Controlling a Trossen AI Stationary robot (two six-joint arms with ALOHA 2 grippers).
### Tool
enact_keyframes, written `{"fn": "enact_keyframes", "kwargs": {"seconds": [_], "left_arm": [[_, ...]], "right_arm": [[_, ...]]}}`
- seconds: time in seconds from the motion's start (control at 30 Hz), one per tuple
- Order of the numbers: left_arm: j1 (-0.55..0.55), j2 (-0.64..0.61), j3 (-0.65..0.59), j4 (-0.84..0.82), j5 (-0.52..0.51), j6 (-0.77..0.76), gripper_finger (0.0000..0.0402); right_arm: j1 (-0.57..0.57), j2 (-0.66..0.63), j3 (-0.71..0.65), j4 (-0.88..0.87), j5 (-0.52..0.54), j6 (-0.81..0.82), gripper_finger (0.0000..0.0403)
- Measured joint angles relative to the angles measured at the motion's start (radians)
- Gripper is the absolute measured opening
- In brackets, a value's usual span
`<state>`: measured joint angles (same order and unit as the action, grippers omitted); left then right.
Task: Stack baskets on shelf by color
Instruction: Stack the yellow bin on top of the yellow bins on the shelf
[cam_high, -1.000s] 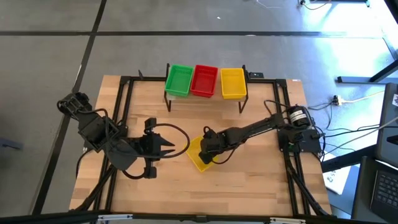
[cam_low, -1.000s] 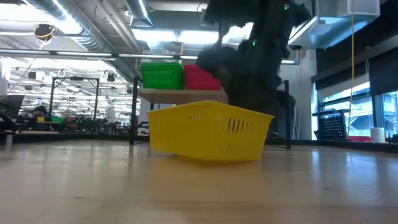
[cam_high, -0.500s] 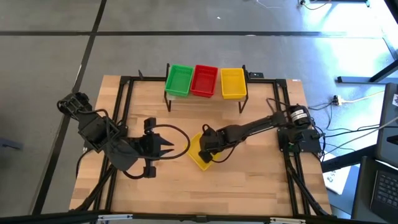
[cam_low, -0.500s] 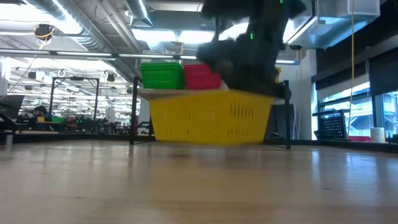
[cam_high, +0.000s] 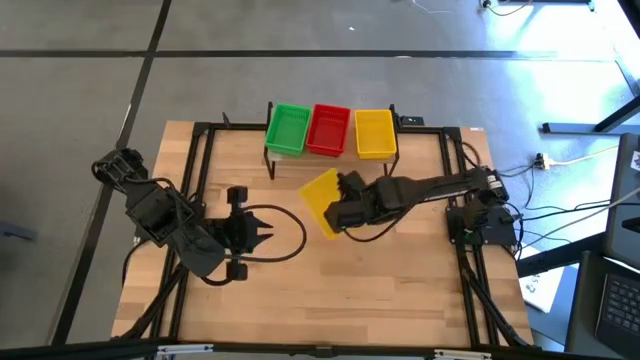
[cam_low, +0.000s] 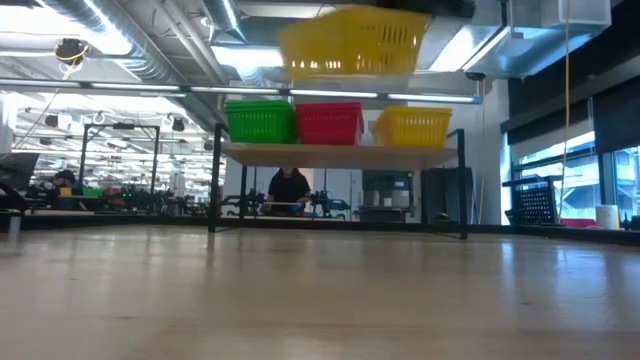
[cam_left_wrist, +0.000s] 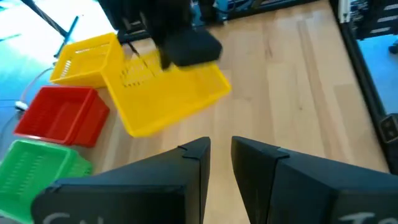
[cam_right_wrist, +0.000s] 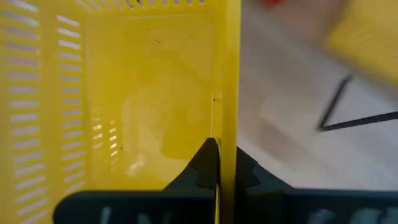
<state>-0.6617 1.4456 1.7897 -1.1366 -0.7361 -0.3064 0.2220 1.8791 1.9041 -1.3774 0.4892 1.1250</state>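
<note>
Our right claw (cam_high: 340, 205) grips a yellow basket's (cam_high: 322, 192) wall, holding it above the table (cam_high: 400, 290). Our left claw (cam_high: 262, 238), slightly parted, waits near the table's left edge.

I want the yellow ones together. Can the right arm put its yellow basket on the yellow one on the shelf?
Probably yes. The right tool is shut on the lifted yellow basket, already higher than the shelf. The shelf's yellow basket has nothing on top, and the left tool waits far off.
</note>
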Motion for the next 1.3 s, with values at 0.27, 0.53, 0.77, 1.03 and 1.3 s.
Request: {"fn": "enact_keyframes", "kwargs": {"seconds": [0.27, 0.53, 0.77, 1.03, 1.3], "left_arm": [[0.012, -0.012, 0.0, -0.017, -0.114, -0.004, 0.0057], [0.064, -0.024, 0.0, -0.044, -0.115, 0.03, 0.0057], [0.086, -0.027, 0.0, -0.046, -0.111, 0.074, 0.0057], [0.099, -0.028, 0.0, -0.054, -0.112, 0.082, 0.0057], [0.159, -0.028, 0.0, -0.053, -0.111, 0.077, 0.0057]], "right_arm": [[0.007, -0.015, 0.219, -0.198, 0.196, 0.152, 0.0], [-0.104, -0.072, 0.301, -0.194, 0.253, 0.135, 0.0], [-0.284, -0.191, 0.253, -0.193, 0.227, 0.048, 0.0], [-0.48, -0.319, 0.052, -0.19, 0.057, 0.083, 0.0], [-0.672, -0.351, -0.096, -0.015, -0.078, -0.108, 0.0]]}}
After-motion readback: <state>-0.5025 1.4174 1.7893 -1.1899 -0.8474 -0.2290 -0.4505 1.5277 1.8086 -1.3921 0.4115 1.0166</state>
